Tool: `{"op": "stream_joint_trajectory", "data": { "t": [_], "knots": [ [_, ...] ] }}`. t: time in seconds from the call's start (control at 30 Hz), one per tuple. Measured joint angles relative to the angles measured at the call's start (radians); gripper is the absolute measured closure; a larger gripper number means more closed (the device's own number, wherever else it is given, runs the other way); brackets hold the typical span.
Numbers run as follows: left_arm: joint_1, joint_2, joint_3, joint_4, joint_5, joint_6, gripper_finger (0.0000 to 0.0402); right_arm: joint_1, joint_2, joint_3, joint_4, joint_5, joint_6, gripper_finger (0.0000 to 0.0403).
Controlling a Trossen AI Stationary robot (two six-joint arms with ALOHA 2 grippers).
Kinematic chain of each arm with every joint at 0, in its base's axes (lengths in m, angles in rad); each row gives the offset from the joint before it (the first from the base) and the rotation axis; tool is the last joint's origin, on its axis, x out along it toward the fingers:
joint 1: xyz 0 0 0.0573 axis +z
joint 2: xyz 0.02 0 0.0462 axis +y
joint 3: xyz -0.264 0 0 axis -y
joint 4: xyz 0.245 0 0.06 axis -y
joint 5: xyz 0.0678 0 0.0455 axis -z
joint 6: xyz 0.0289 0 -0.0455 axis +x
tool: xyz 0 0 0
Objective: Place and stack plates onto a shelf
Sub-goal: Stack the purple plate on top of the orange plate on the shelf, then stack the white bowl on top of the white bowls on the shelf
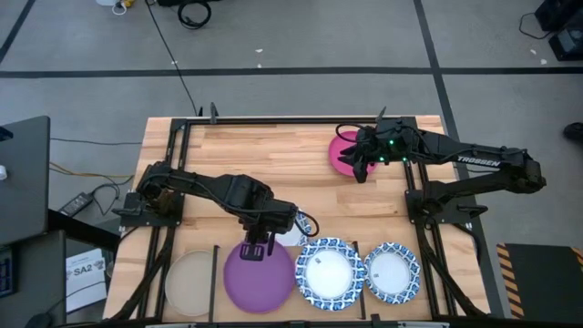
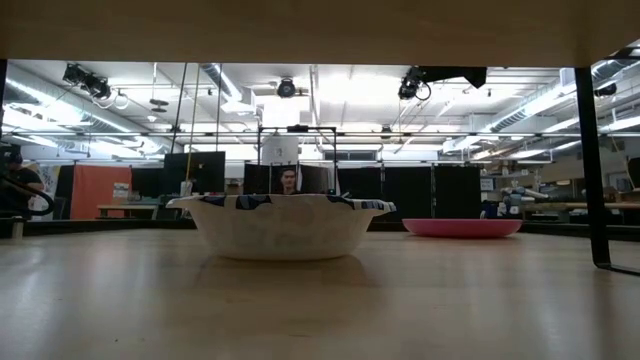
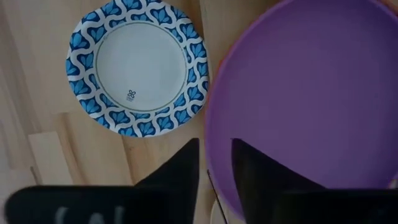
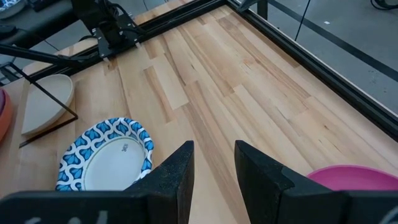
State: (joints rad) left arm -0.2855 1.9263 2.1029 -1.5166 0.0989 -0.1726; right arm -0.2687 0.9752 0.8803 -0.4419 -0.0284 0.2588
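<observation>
My left gripper [image 1: 258, 240] is over the far rim of the purple plate [image 1: 260, 275], slightly open. The purple plate lies in a bay of the light-wood shelf [image 1: 273, 159], between the beige plate [image 1: 189, 282] and a blue-rimmed plate [image 1: 328, 273]. A second blue-rimmed plate [image 1: 392, 271] lies to the right. An orange sliver [image 3: 219, 62] shows under the purple plate's edge. My right gripper [image 1: 364, 166] is open above the near edge of the magenta plate [image 1: 343, 150], which lies flat near the far edge. My left gripper has the purple plate's far rim [image 3: 214, 163] below its two fingers, one finger [image 3: 249, 171] over the inside of the plate and one outside. The fingers come from above, pointing down. The plate is about level; it is not lifted.
Thin black bars [image 1: 216, 271] divide the near bays. A blue-patterned bowl [image 2: 280, 225] stands mid-table in the low view, partly under the left wrist [image 1: 293, 228]. Black frame rails [image 1: 273, 119] run along the table's far and side edges. Bare wood lies in the middle.
</observation>
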Motion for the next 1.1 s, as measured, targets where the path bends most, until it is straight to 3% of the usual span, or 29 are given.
{"op": "stream_joint_trajectory", "data": {
  "t": [0.33,1.1],
  "knots": [
    [0.000,0.000,0.000,0.000,0.000,0.000,0.0231,0.000,0.000,0.000,0.000,0.000,0.000,0.0282],
    [0.003,-0.002,0.000,0.000,0.000,0.004,0.0228,0.000,0.000,0.000,0.000,0.000,0.000,0.0282]
  ]
}}
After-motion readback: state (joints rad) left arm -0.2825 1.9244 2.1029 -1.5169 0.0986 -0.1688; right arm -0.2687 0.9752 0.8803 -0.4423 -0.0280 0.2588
